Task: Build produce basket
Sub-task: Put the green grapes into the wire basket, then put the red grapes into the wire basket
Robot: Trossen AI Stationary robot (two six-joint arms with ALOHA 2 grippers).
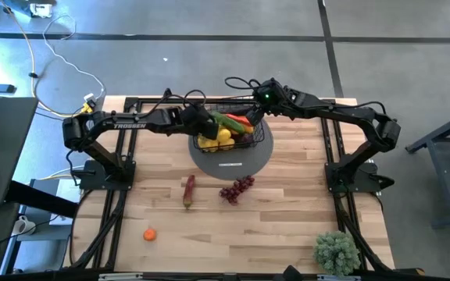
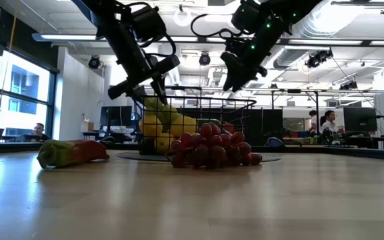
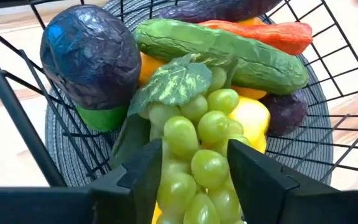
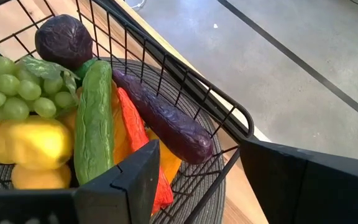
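The black wire basket (image 1: pixel 250 140) stands on the grey round mat (image 1: pixel 237 162). It holds a cucumber (image 4: pixel 95 118), a long eggplant (image 4: pixel 166 118), a round purple vegetable (image 3: pixel 89 56), lemons (image 4: pixel 30 143), an orange-red piece (image 4: pixel 132 130) and green grapes (image 3: pixel 197 143). My left gripper (image 3: pixel 197 177) hangs over the basket's left side (image 1: pixel 207 125), shut on the green grapes. My right gripper (image 4: pixel 197 149) is open above the basket's far right corner (image 1: pixel 258 105), touching nothing. Purple grapes (image 1: pixel 237 188), a red-green chilli (image 1: pixel 188 190) and a small orange fruit (image 1: pixel 149 233) lie on the table. My left gripper pinches the green grape bunch between its two fingers (image 3: pixel 145 177), on the end away from the leaf (image 3: pixel 194 186). It comes from above, slanting down into the basket. The leaf end (image 3: pixel 173 81) lies among the produce, against the cucumber (image 3: pixel 229 50).
A bushy potted plant (image 1: pixel 336 251) stands at the table's near right corner. In the low view the purple grapes (image 2: pixel 212 148) and chilli (image 2: pixel 72 152) lie in front of the basket (image 2: pixel 239 110). Bare wood shows between them and the near edge.
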